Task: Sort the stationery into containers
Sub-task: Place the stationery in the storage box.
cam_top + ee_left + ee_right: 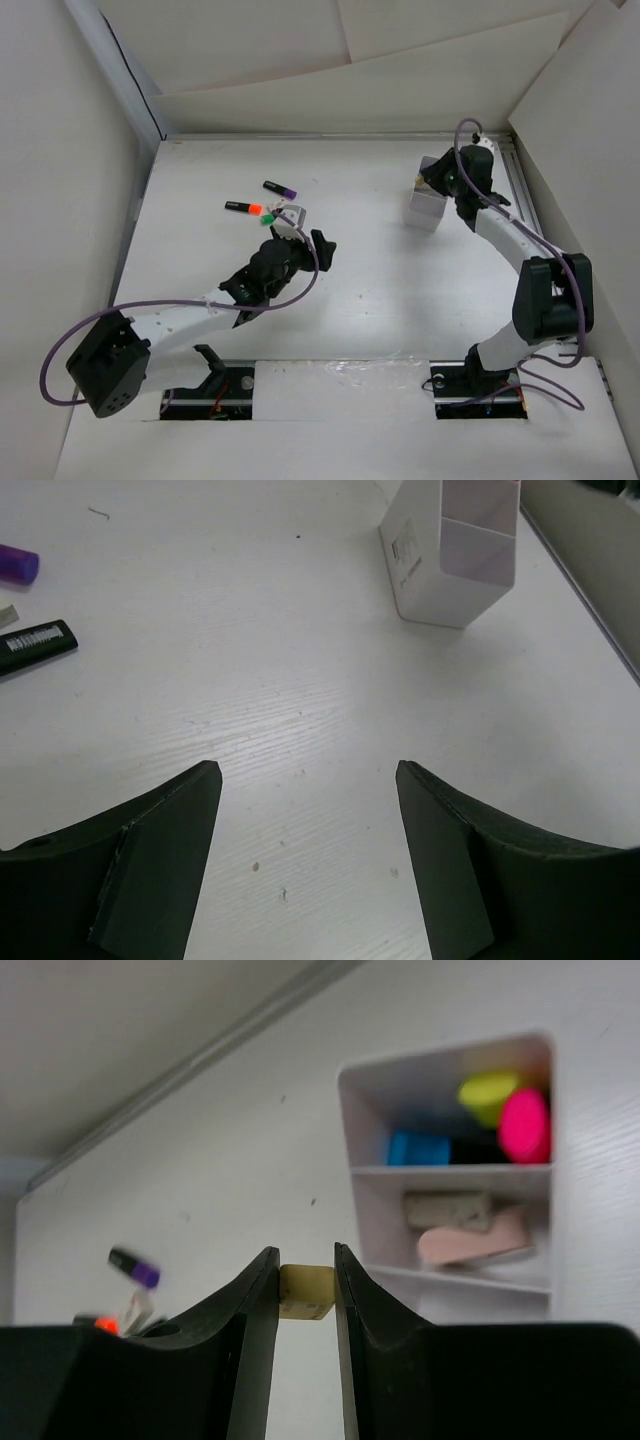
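The right gripper pinches a tan block, with the white box at its 1 o'clock. This looks like the delivery step: the block needs carrying over a compartment and releasing. The left gripper hangs open, with loose markers at its 11 o'clock.

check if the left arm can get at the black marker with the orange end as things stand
Probably yes. The left gripper is open and empty, near the marker, which lies flat on the table with nothing on top of it. A green piece lies close beside it and might get nudged.
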{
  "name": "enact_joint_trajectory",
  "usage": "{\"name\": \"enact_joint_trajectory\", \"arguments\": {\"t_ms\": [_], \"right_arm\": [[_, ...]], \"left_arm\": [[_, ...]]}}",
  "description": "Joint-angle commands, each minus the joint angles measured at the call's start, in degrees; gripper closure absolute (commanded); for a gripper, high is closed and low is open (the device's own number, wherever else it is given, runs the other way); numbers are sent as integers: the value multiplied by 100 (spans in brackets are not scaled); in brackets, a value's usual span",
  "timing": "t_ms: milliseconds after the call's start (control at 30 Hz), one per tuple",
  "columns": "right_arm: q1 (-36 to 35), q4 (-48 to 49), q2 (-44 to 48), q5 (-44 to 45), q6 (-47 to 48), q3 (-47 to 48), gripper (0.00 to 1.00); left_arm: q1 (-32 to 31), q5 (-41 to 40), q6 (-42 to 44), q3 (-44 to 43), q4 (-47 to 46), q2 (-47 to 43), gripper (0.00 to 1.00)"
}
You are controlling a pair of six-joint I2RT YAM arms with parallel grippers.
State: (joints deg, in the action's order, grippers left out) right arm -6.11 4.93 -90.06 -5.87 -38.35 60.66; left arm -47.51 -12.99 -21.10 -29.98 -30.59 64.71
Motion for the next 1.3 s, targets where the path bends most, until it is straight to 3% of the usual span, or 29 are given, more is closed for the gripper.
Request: {"name": "enact_joint_trajectory", "arguments": {"t_ms": [0,233,767,867,1033,1267], "right_arm": [[-83,-361,253,2008,644,620,89],[-576,-695,-134,3987,996,991,89],[-768,-950,-715,4138,934,1114,89],[-769,-950,-776,4138,873,1114,79],[-769,-950,-846,4190,873,1219,73],[-822,-950,-741,4138,873,1220,48]], "left_arm": [[13,-151,-131,-70,-105,182,33],[13,-203,-377,-228,-17,525,34],[259,-414,-666,-228,246,402,35],[259,-730,-789,-289,492,455,36],[259,-950,-852,-360,607,516,36],[259,-1266,-1027,-640,905,719,36]]}}
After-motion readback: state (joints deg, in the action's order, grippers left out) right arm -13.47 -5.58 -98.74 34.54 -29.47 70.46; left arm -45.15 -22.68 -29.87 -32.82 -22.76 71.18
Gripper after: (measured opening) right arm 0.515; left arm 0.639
